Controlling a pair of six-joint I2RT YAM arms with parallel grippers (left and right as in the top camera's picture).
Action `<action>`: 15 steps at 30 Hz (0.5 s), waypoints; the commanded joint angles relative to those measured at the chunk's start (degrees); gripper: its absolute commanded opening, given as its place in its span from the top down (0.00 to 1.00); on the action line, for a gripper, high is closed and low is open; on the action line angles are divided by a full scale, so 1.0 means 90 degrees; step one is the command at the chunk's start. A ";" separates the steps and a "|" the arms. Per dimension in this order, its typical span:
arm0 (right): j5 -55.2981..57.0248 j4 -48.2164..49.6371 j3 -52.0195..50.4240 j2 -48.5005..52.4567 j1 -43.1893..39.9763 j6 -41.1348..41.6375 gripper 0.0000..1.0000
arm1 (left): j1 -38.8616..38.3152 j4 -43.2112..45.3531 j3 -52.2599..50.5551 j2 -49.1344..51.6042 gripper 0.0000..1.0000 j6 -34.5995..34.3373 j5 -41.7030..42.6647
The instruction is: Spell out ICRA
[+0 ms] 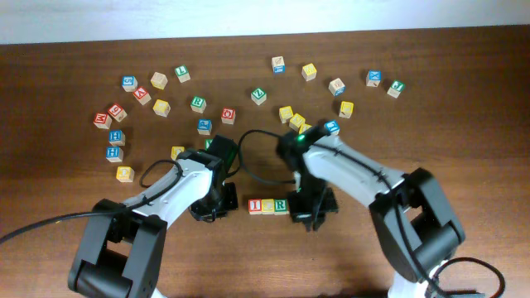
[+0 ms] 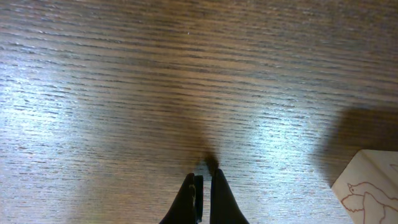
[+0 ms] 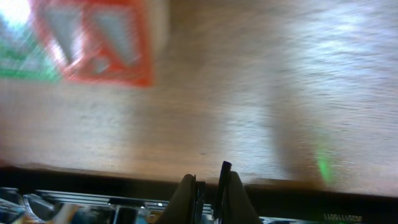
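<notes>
Overhead: block row [image 1: 268, 205] lengthwise left-right

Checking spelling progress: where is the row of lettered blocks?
In the overhead view, the row of blocks lies centre-front, nearest the robot, between the left hand and the right hand.

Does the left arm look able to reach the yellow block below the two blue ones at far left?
Probably yes. The yellow block lies apart from its neighbours, and only bare table separates it from the left gripper, whose jaws are shut and empty.
</notes>
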 commanded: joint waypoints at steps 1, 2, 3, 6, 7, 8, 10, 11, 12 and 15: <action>0.0216 0.0386 0.0046 -0.0039 0.0663 0.0809 0.96 | 0.0049 -0.0012 0.0117 0.0092 1.00 0.0097 -0.0114; 0.0313 0.0563 0.0046 -0.0039 0.0809 0.1093 0.96 | 0.0126 -0.0036 0.0117 0.0092 1.00 0.0041 -0.0117; 0.0323 0.0719 0.0046 -0.0039 0.0911 0.1251 0.96 | 0.0350 -0.0097 0.0117 0.0092 1.00 -0.0070 -0.0112; 0.0330 0.1061 0.0046 -0.0056 0.0937 0.1290 0.96 | 0.1265 -0.0328 0.0117 0.0092 1.00 -0.0061 -0.0087; 0.0330 0.1168 0.0046 -0.0087 0.0935 0.1290 0.96 | 0.1528 -0.0406 0.0117 0.0092 1.00 -0.0046 -0.0087; 0.0328 0.1362 0.0046 -0.0185 0.0937 0.1292 0.96 | 0.1894 -0.0481 0.0117 0.0092 1.00 0.0138 -0.0092; 0.0410 0.1528 0.0046 -0.0379 0.0937 0.1299 0.96 | 0.2307 -0.0585 0.0117 0.0092 1.00 0.0209 -0.0114; 0.0610 0.1532 0.0046 -0.0469 0.0937 0.1438 0.96 | 0.2504 -0.0612 0.0117 0.0092 1.00 0.0211 -0.0112; 0.0675 0.1535 0.0046 -0.0505 0.0945 0.1464 0.96 | 0.2691 -0.0631 0.0114 0.0092 1.00 0.0248 -0.0112; 0.0918 0.1656 -0.0049 -0.0505 0.1103 0.1744 0.96 | 0.3147 -0.0661 0.0114 0.0092 1.00 0.0398 -0.0114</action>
